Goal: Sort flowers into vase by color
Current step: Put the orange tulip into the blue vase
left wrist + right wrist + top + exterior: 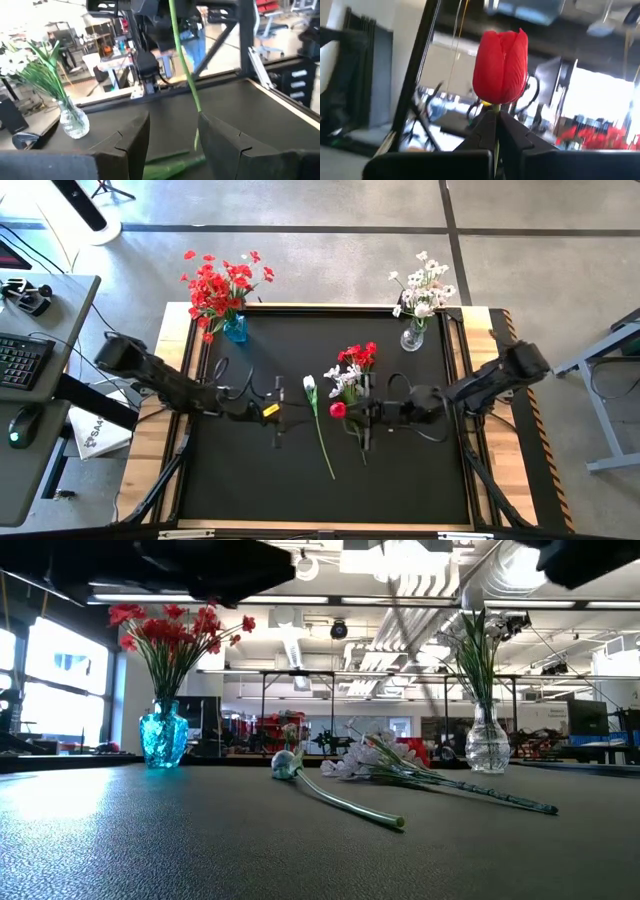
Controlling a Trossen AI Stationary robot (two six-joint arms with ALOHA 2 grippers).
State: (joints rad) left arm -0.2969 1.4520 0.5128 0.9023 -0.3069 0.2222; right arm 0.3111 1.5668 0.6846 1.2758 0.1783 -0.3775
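Blue vase (pixel 235 330) at 11 o'clock holding red flowers (pixel 220 285), clear vase (pixel 412 338) at 1 o'clock holding white flowers (pixel 422 288), right gripper (pixel 496 122) clamped on red tulip (pixel 501 60), left gripper (pixel 172 137) fingers apart.

Bright red cloth tulip bloom (pixel 500 66) on a green stem; red blooms fill the blue glass vase (pixel 235 329); white blooms fill the clear glass vase (pixel 412 337); black table mat (pixel 260 480).
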